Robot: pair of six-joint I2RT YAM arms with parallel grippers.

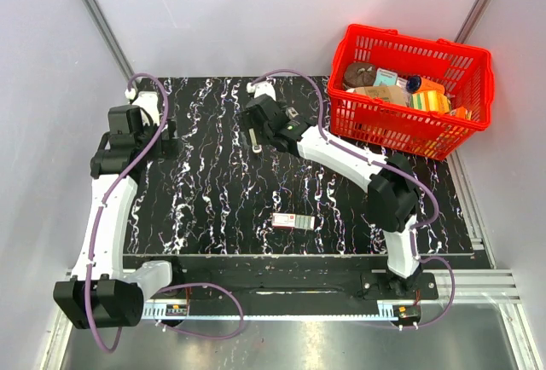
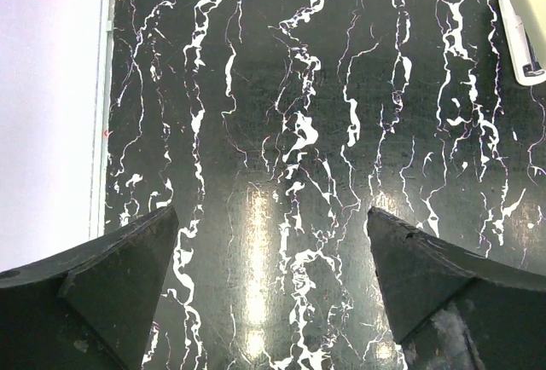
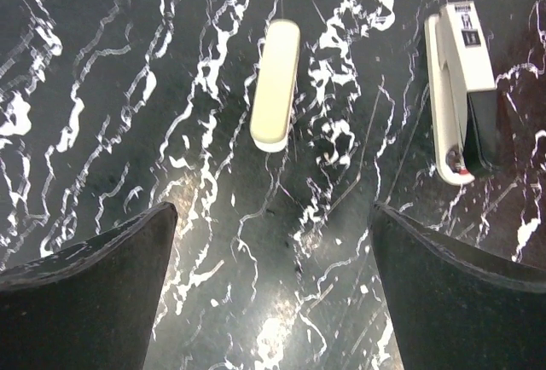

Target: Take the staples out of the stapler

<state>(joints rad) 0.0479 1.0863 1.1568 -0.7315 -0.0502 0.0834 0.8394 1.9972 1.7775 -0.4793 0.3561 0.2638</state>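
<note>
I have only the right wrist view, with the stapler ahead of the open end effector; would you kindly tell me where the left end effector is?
Observer: The left end effector is open above the table, near its left edge.
Operator: Is anything else lying on the table?
Observer: A small red-and-white box lies near the front edge, about midway across.
Operator: And farther back?
Observer: A red basket holding goods sits at the far right corner.

Looks like a robotics lab test cell to me: plain white panel walls (image 1: 256, 12) on aluminium framing (image 1: 95, 12), a black marbled table (image 1: 213, 208), two cabled arms (image 1: 107, 208) (image 1: 341, 155) bolted to a metal rail (image 1: 281, 309), and a red basket (image 1: 392, 127) of props.
</note>
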